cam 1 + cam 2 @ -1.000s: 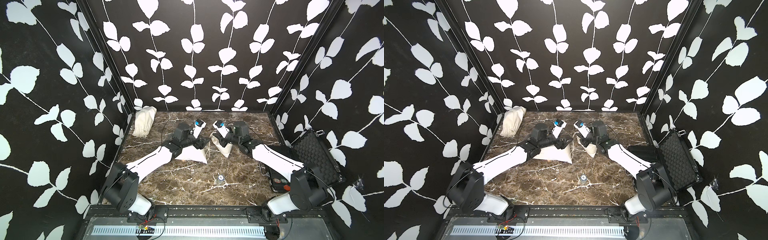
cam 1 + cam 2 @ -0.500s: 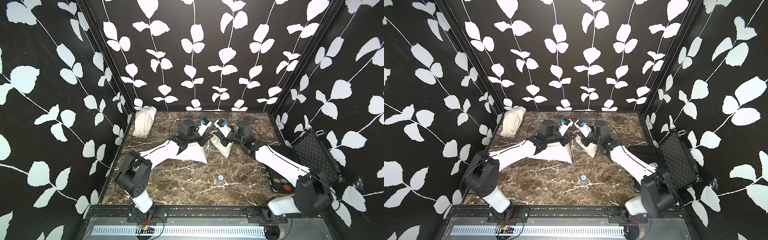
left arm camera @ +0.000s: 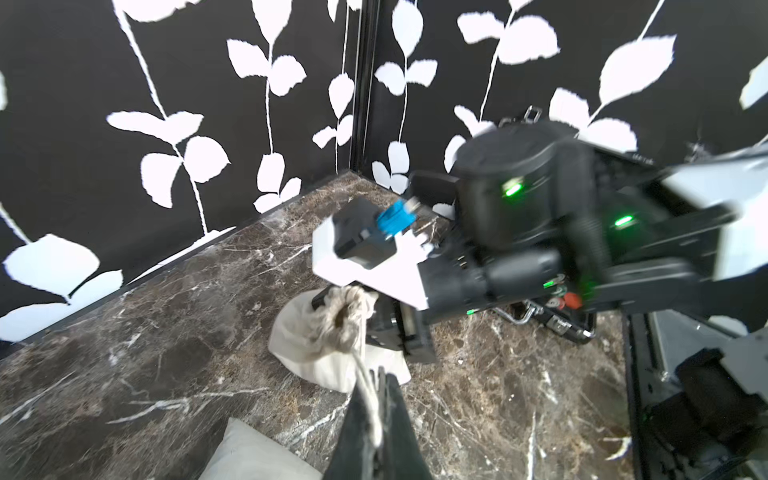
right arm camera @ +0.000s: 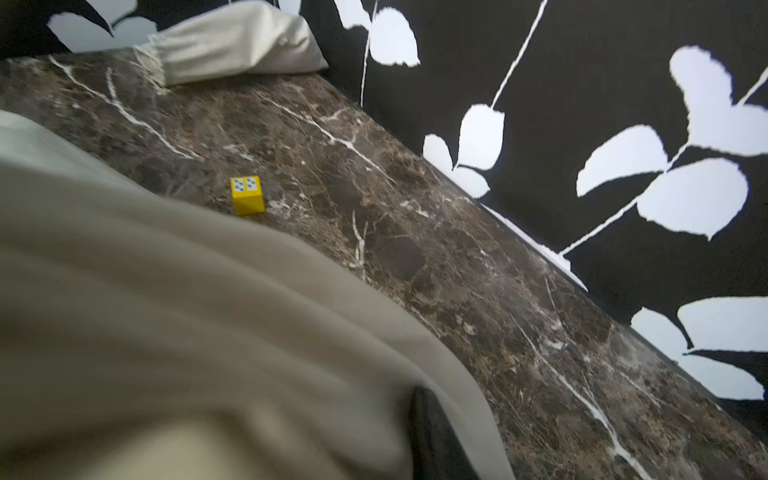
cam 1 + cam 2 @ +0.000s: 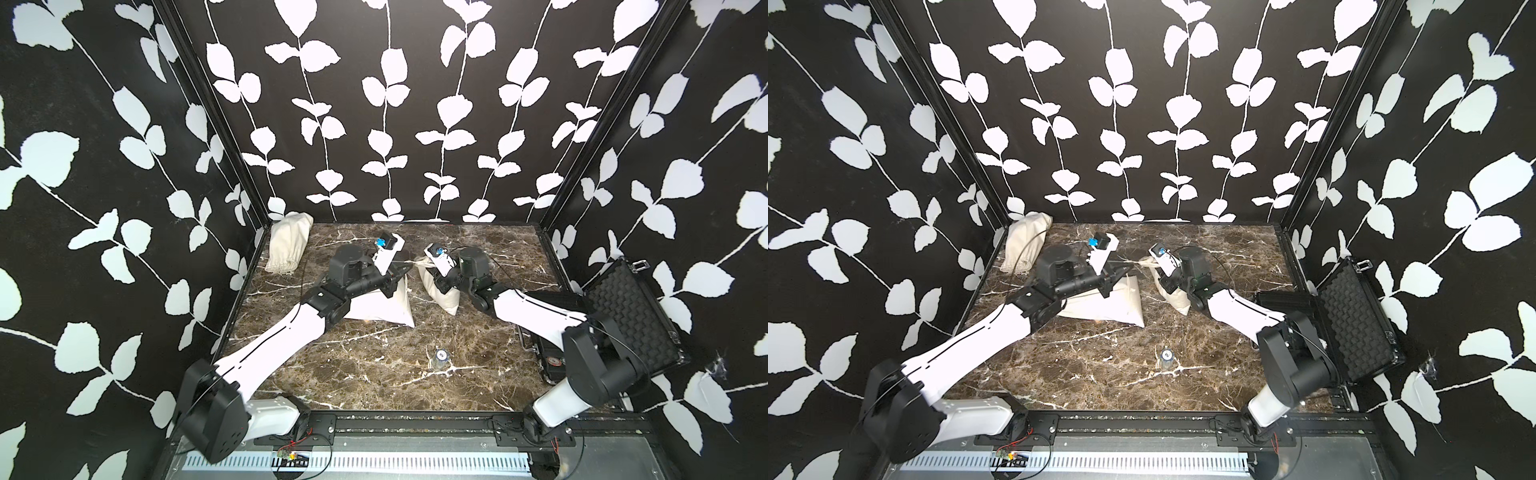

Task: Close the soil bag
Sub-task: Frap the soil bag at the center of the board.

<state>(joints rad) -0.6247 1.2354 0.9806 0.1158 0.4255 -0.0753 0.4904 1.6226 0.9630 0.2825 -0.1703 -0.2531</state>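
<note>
Overhead view of a dark marble table (image 5: 374, 374) inside a booth whose black walls are printed with white leaves. I see the soil bag (image 5: 444, 297), a small beige drawstring pouch, lying toward the back of the table, right of centre. Its gathered mouth (image 3: 344, 309) is turned toward my left arm.

The drawstring (image 3: 362, 368) runs in a straight line from that mouth into the left gripper (image 3: 381, 380). Its two dark fingers are pinched together on the cord, just clear of the bag itself.

The right gripper (image 5: 435, 283) sits close against the upper part of the bag. The lower left of its wrist view is covered by blurred beige cloth — I cannot tell whether its fingers are clamped on the fabric or only lie beside it.

Under my left forearm lies a larger pale sack (image 5: 384, 309), near the soil bag but apart from it. Another cloth bag (image 5: 289, 245) lies in the back left corner. A small yellow cube (image 4: 247, 195) shows in the right wrist view. An open black case (image 5: 631, 320) sits at the table's right edge, and a small round object (image 5: 441, 355) rests toward the front.
</note>
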